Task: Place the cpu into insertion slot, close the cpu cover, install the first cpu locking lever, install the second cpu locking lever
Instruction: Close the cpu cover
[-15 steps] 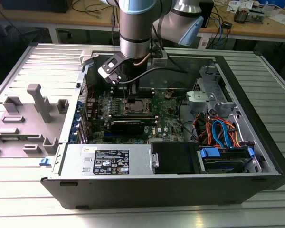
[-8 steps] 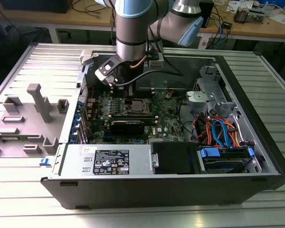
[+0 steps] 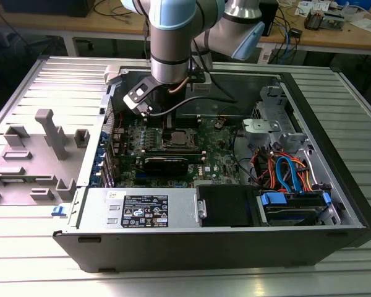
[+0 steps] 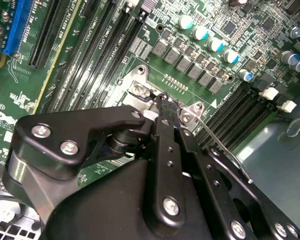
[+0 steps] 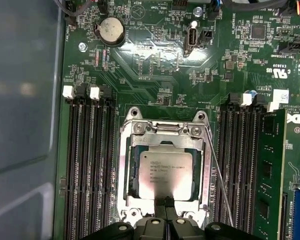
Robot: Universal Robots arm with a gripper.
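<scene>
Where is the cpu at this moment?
In the first wrist view, the cpu lies in the insertion slot, framed by the cpu cover, between memory-slot banks, the pincer at its edge.

The cpu (image 5: 166, 170) sits in the insertion slot (image 5: 162, 144), framed by the cpu cover (image 5: 124, 170).
Dull silver and square, the chip lies flat. The windowed silver plate lies down around it, and a thin locking lever (image 5: 219, 175) slants away alongside.
</scene>
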